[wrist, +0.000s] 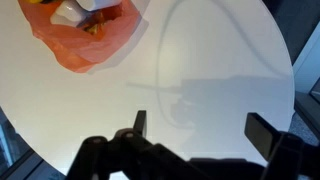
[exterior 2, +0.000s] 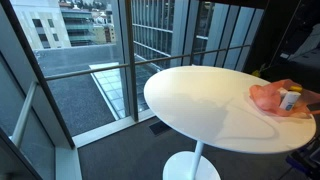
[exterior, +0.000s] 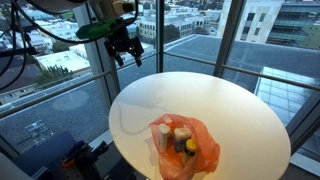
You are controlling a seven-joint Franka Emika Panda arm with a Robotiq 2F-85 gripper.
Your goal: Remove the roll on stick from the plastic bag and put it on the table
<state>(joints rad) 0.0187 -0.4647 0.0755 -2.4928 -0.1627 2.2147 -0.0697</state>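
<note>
An orange plastic bag [exterior: 184, 146] lies open on the near part of the round white table [exterior: 220, 100], with several small items inside, among them a white bottle and a yellowish piece. Which one is the roll on stick I cannot tell. The bag also shows at the right edge of an exterior view [exterior 2: 278, 99] and at the top left of the wrist view [wrist: 85, 30]. My gripper [exterior: 127, 50] hangs open and empty high above the table's far left edge, well away from the bag. In the wrist view its fingers [wrist: 200, 130] are spread wide over bare tabletop.
The table stands on a white pedestal [exterior 2: 192, 165] beside floor-to-ceiling windows with a metal rail [exterior 2: 100, 68]. Cables and dark equipment [exterior: 75, 155] sit on the floor to the table's left. A dark object [exterior 2: 300, 40] stands behind the table's far side.
</note>
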